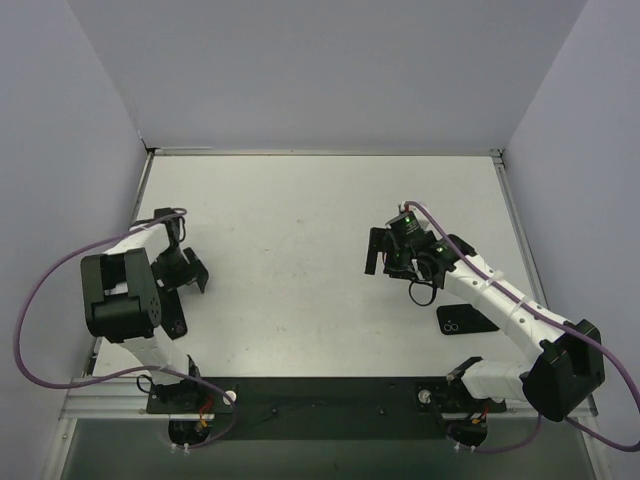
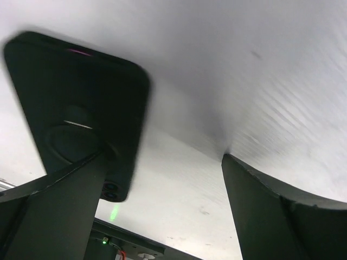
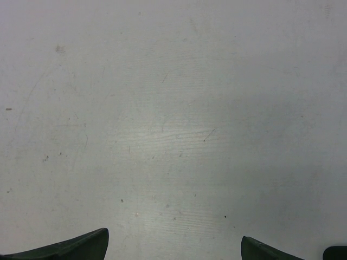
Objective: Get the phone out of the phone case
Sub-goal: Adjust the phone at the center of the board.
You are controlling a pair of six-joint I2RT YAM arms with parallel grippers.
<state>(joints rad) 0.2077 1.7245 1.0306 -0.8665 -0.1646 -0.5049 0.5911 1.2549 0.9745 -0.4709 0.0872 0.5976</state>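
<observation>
A black phone-shaped slab [image 2: 76,108] with two small lenses at its near end lies flat on the white table [image 2: 244,70], on the left of the left wrist view. My left gripper [image 2: 162,160] [image 1: 185,272] stands open just beside it. Its left finger [image 2: 59,216] crosses in front of the slab, and nothing sits between the jaws. A second black slab [image 1: 465,320] with two ringed circles lies by the right arm. I cannot tell which slab is the phone and which the phone case. My right gripper [image 1: 385,255] [image 3: 173,246] hangs open over bare table.
Grey walls enclose the table on the left, back and right. The black base rail [image 1: 330,395] runs along the near edge and shows at the bottom of the left wrist view, with a green light. A purple cable [image 1: 30,320] loops off the left arm.
</observation>
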